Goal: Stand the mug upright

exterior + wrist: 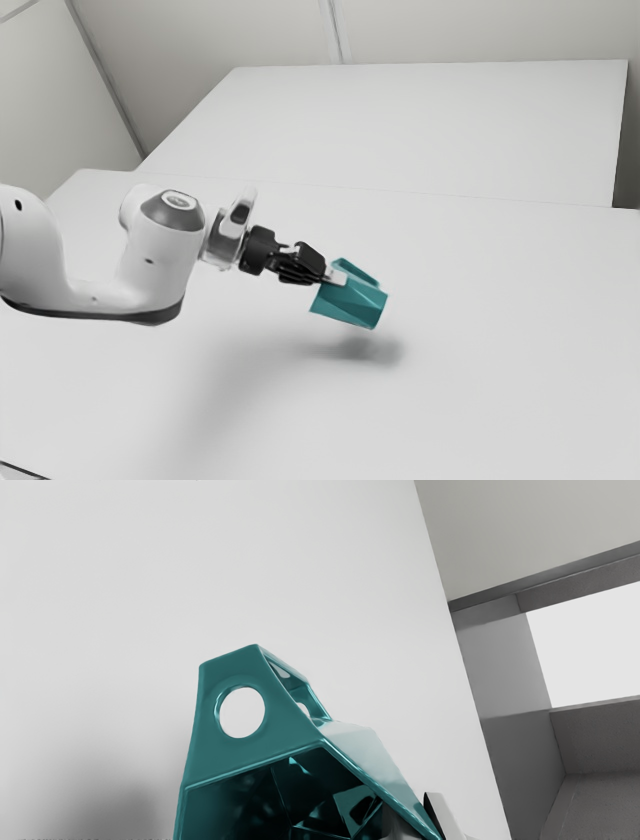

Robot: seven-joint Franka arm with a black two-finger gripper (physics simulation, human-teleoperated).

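"One mug (348, 303): position and hold?"

"Held clear of the table (500, 340), above its shadow (368, 348). My gripper (334, 277) is closed on the mug's wall, one finger (397, 828) inside, the other outside."

"Long axis?"

"Near level, dipping toward the base (379, 311), which points away from my hand, toward the exterior view's right. The mouth (255, 800) faces my hand; the handle (360, 272) is uppermost."

"Finding?"

"Not upright. In my judgement the base must swing down before lowering; the pinch may slip."
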